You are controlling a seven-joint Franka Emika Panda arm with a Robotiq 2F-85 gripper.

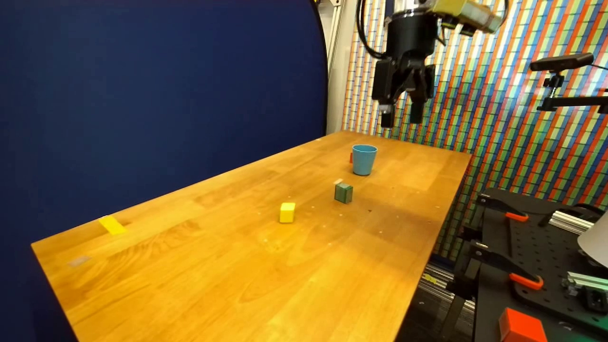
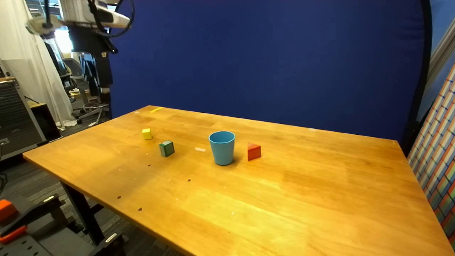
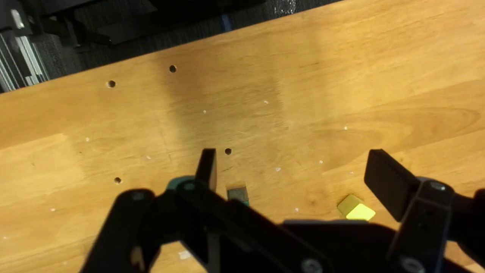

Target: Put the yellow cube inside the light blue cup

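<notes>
In an exterior view: gripper (image 1: 402, 118) hangs above the table (image 1: 199, 289) — jaws wide. The yellow cube (image 1: 287, 213) rests on the table, well apart from the light blue cup (image 1: 364, 161), which stands upright; green cube (image 1: 342, 194) sits between the two. In an exterior view: red block (image 2: 254, 152) sits near the cup, gap visible between them; gripper partly blurred, jaw spacing cannot be read here. Wrist view: jaws spread wide, yellow cube on the table below seen between them — green cube partly hidden by the gripper.

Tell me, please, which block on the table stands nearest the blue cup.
The red block, close beside the light blue cup; the green cube and yellow cube stand farther off.
</notes>
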